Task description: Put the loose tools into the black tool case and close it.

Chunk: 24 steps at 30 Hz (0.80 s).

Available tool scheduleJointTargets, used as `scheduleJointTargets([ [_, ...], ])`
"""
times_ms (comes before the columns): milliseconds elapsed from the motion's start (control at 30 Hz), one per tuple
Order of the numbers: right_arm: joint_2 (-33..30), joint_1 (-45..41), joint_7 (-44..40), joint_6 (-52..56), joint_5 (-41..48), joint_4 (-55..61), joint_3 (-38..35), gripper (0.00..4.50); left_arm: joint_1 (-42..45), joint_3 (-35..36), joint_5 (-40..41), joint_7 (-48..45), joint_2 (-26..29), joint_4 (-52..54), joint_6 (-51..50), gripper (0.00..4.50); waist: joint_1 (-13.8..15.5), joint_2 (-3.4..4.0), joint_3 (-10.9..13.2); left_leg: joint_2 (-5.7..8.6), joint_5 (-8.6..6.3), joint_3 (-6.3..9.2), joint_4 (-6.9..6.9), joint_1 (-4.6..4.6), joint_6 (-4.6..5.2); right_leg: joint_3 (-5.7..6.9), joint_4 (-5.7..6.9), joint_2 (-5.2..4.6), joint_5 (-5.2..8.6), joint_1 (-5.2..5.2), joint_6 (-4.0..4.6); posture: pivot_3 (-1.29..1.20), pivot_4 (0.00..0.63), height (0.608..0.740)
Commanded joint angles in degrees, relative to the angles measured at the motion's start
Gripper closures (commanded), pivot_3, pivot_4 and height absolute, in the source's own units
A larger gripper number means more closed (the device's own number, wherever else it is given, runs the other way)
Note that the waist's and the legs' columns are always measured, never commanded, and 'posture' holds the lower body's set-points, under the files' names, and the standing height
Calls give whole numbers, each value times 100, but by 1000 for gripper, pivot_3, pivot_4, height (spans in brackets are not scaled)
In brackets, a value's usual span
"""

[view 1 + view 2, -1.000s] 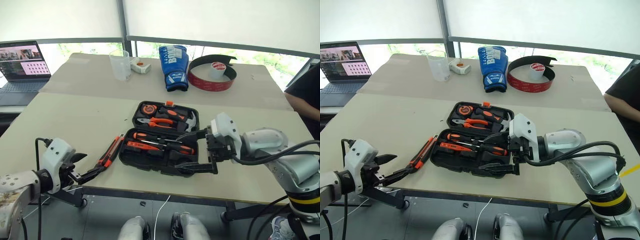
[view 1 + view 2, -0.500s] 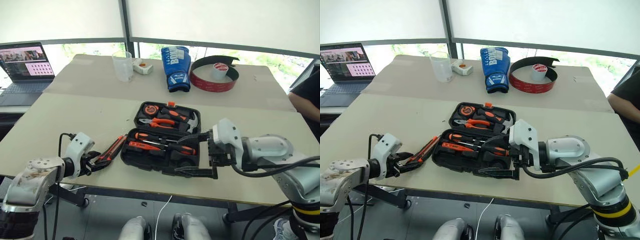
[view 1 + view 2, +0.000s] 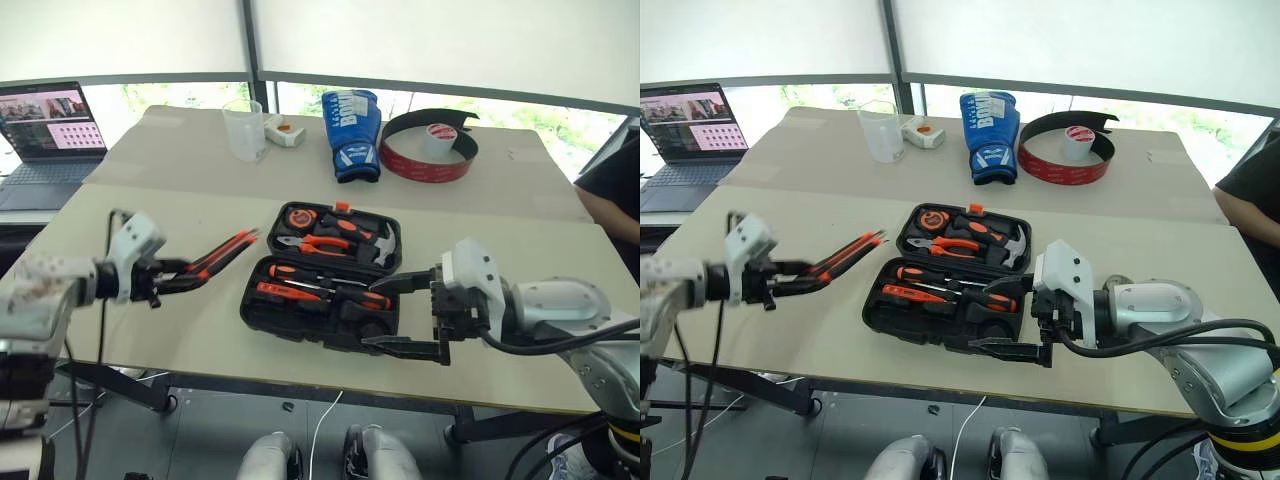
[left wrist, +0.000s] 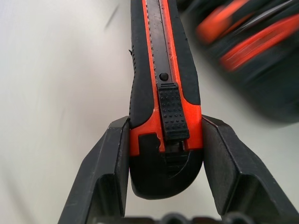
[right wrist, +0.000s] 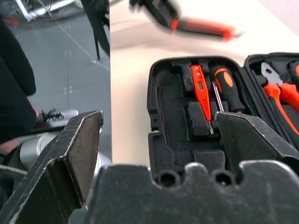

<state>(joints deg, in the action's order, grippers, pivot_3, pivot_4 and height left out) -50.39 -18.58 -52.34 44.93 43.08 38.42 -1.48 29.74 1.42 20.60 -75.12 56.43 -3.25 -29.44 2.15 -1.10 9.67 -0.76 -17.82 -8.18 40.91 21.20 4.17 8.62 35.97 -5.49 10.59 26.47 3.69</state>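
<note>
My left gripper (image 3: 176, 276) is shut on the black-and-orange utility knife (image 3: 225, 251) and holds it in the air above the table, left of the black tool case (image 3: 305, 328). In the left wrist view the knife (image 4: 161, 70) sits clamped by its butt end between both fingers (image 4: 110, 172). The case lies open, with two black-and-orange screwdrivers (image 3: 330, 278) and a thin orange one (image 3: 280, 292) in the near half. My right gripper (image 3: 403, 316) stands open at the case's near right corner, touching nothing. The right wrist view looks along the case (image 5: 175, 135), past its wide-apart fingers (image 5: 79, 140).
The far half of the case holds pliers (image 3: 320, 243), a hammer (image 3: 383, 245) and a round tape measure (image 3: 298, 217). At the back stand a laptop (image 3: 45, 120), a clear cup (image 3: 242, 128), a blue boxing glove (image 3: 350, 120) and a red-and-black band (image 3: 425, 165). A person sits at the right edge (image 3: 615, 195).
My left gripper closed on the utility knife where it lay on the table and lifted it up and forward. The right gripper has stayed open and about where it was.
</note>
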Motion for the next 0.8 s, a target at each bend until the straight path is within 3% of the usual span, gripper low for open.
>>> scheduleJointTargets([
  [33,-124,138,24,-66,43,206,-235,0,217,-623,52,-982,-33,290,439,2763,-25,-1,0,0,0,-3,-2,-1,6,0,-2,0,1,-1,-1,0,150,727],
  [167,-146,308,186,-49,45,338,-320,0,679,-1442,-328,-1701,-11,114,1302,2763,-72,-6,4,-4,0,-5,-4,2,7,2,-5,14,3,1,-5,0,150,727],
  [433,-95,624,574,-8,111,637,-461,0,1881,-3026,-574,-1738,-247,-1303,2899,2763,-84,-6,4,-8,3,-2,1,-5,3,-8,4,12,4,-3,-8,0,150,727],
  [567,-70,714,716,-37,110,699,-463,0,2253,-3474,-666,-1738,-461,-1948,3425,2763,-84,-8,4,-7,3,-2,4,0,8,-7,2,15,4,-2,-8,0,150,727],
  [767,-72,776,844,-80,85,722,-463,0,2552,-3653,-626,-1738,-845,-2484,3387,2763,-88,-9,4,-6,-3,-3,18,6,22,-4,1,16,4,-3,-9,0,150,727],
  [800,-76,766,857,-77,78,724,-455,0,2561,-3683,-599,-1738,-855,-2496,3366,2263,-90,-10,5,-7,-4,-3,22,7,24,-5,1,15,4,-3,-10,0,150,727],
])
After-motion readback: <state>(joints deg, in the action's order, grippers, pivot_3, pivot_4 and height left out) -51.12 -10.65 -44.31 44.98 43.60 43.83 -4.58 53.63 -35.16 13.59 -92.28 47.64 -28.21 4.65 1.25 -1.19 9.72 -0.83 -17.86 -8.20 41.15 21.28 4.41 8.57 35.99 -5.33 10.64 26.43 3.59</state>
